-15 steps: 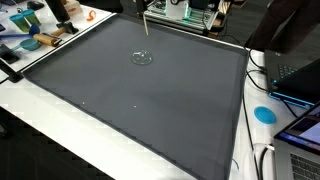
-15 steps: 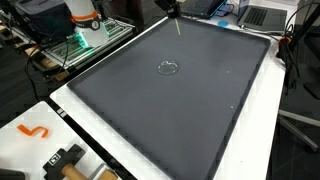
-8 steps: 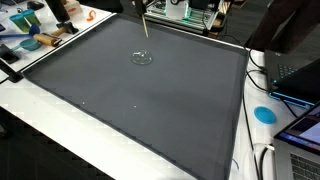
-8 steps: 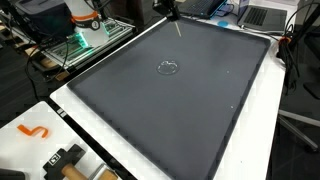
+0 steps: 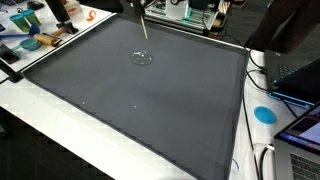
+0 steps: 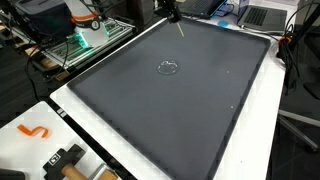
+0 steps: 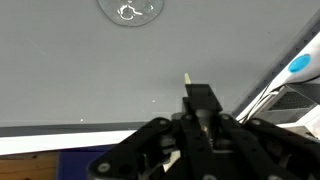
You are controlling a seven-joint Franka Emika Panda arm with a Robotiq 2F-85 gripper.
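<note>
My gripper (image 7: 201, 102) is shut on a thin pale stick (image 7: 187, 79) whose tip pokes out past the fingertips. In both exterior views the gripper (image 5: 139, 6) (image 6: 172, 9) hangs over the far edge of a large dark grey mat (image 5: 150, 110) (image 6: 180, 110), with the stick (image 5: 144, 28) (image 6: 179, 27) pointing down above the mat. A small clear round glass object (image 5: 143, 58) (image 6: 168, 68) lies on the mat a short way in front of the stick; it also shows at the top of the wrist view (image 7: 132, 10).
The mat lies on a white table (image 5: 60, 135). Tools and coloured items (image 5: 35, 35) are at one side, laptops and a blue disc (image 5: 265, 114) at the other. An orange hook (image 6: 33, 131) and a black tool (image 6: 65, 160) lie near one corner.
The gripper with the stick has turned slightly but barely moved. The glass object has not moved.
</note>
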